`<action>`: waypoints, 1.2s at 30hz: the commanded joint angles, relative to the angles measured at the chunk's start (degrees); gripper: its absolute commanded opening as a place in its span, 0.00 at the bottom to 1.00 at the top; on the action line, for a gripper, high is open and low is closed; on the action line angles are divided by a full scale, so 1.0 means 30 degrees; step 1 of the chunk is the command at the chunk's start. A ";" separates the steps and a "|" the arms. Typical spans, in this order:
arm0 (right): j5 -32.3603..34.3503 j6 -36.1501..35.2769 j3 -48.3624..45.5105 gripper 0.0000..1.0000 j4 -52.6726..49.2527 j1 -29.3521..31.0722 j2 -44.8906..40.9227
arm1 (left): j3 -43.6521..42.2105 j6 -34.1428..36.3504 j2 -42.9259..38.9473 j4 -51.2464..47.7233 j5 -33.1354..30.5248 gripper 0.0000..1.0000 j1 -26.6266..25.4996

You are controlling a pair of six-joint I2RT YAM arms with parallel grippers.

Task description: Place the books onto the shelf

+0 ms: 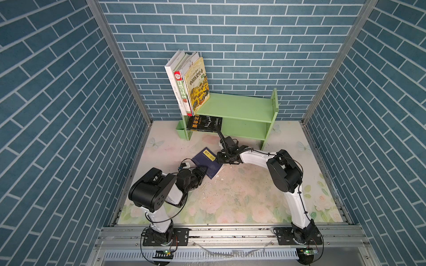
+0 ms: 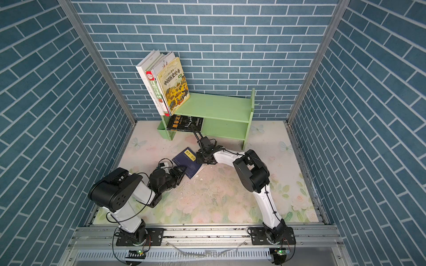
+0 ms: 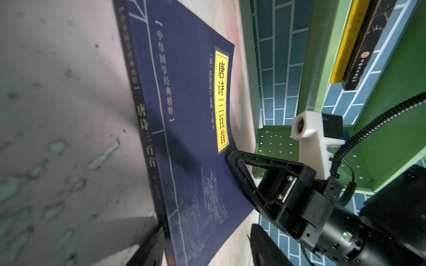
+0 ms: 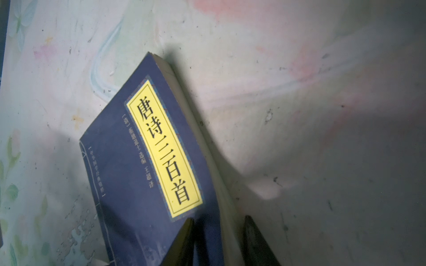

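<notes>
The navy book point(image 1: 206, 163) point(image 2: 186, 162) with a yellow title label lies askew on the floral table, its page edge raised. My right gripper point(image 1: 218, 160) point(image 4: 219, 217) is part open around that page edge, one finger over the cover point(image 4: 129, 184) and one beside the pages. At the book's near corner point(image 3: 189, 115) my left gripper point(image 1: 204, 171) point(image 3: 205, 224) stands open, its fingers either side of the corner. The green shelf point(image 1: 239, 108) point(image 2: 216, 106) stands at the back. Several books point(image 1: 191, 85) lean upright at the left of its top tier. A black book point(image 1: 204, 123) lies flat on the lower tier.
A small green bin point(image 1: 181, 131) hangs on the shelf's left end. Under the black book point(image 3: 368, 46) lies a yellow book point(image 3: 345, 46). Blue brick walls close in the back and both sides. The shelf's perforated side panel point(image 3: 276, 147) shows behind the right arm's wrist.
</notes>
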 commanded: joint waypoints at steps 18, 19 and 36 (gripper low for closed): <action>-0.3274 0.0453 -0.1360 0.34 -0.1700 0.1070 0.1828 | 0.1246 -0.0239 -0.0853 0.2479 0.1675 0.62 -0.0295; -0.3117 0.0481 -0.1437 0.35 -0.1667 0.1058 0.1737 | 0.1138 -0.0249 -0.0881 0.2222 0.1629 0.62 -0.0220; 0.0363 0.0453 -0.0190 0.17 -0.2321 0.1112 0.0885 | 0.5601 1.0970 -1.1286 -2.6133 -0.0752 0.84 0.3054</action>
